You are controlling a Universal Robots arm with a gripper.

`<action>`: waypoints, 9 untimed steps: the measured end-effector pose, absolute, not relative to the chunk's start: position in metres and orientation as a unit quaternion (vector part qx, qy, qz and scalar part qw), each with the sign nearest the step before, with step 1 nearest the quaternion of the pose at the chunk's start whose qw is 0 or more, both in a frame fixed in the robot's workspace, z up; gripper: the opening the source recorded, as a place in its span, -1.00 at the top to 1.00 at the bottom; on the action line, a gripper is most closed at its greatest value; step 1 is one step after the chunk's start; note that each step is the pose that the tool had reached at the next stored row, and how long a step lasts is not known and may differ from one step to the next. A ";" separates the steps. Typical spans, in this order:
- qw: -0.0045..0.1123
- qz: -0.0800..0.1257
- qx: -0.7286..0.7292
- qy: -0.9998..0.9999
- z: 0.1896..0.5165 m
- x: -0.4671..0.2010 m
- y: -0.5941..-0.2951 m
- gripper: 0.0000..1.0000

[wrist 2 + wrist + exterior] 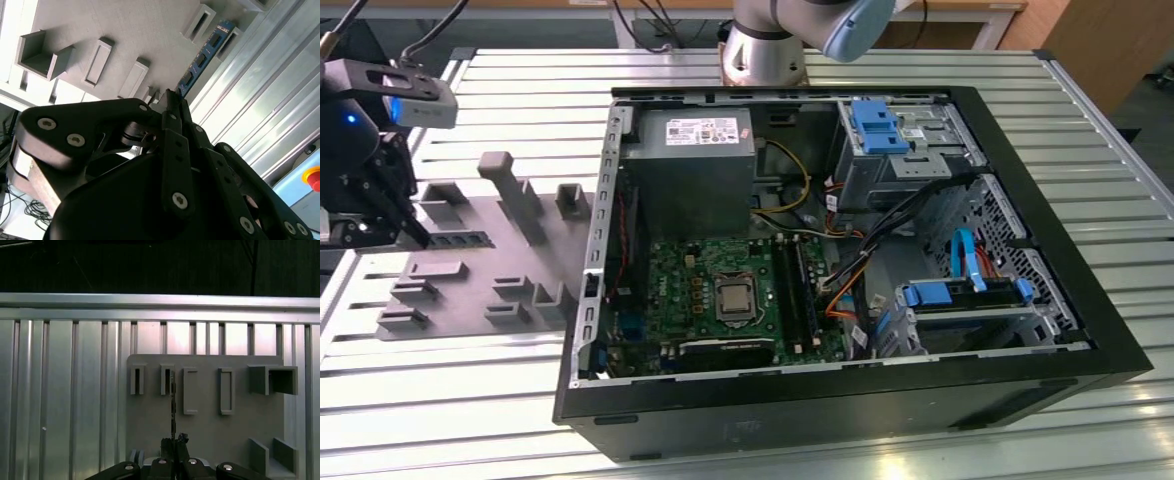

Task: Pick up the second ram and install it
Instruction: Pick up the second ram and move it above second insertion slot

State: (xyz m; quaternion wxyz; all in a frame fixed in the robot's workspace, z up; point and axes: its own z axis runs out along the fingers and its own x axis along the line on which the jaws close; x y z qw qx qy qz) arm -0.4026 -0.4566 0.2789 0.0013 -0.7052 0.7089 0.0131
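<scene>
While the hand [169, 97] hangs over the grey fixture [125, 30] at the exterior view's left, its fingers are pinched shut on one end of the ram [207, 52], which reaches out across the fixture's slots, well apart from the case [854, 400]. I judge that pick-up is in hand and install is not yet done. Moving the ram calls for a straight, untwisted carry.

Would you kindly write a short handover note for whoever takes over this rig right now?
Pincer: looks shut on the near end of the long, thin blue-green circuit-board RAM stick.
Stick: held above the grey moulded plastic fixture, clear of its slotted holders. The fixture lies at the exterior view's left of the open black computer case.
Done: the stick is gripped, it seems.
Left: the stick is not yet seated in the long black slot rails inside the case.
</scene>
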 end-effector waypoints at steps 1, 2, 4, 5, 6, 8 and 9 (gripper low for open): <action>0.001 0.013 -0.705 0.709 0.280 -0.403 -0.457 0.72; 0.001 0.013 -0.705 0.709 0.280 -0.403 -0.457 0.72; 0.001 0.013 -0.705 0.709 0.282 -0.403 -0.456 0.72; 0.001 0.013 -0.705 0.709 0.283 -0.403 -0.456 0.72; 0.001 0.013 -0.705 0.709 0.284 -0.403 -0.456 0.72; 0.001 0.013 -0.705 0.709 0.286 -0.403 -0.456 0.72; 0.001 0.013 -0.705 0.709 0.287 -0.403 -0.456 0.72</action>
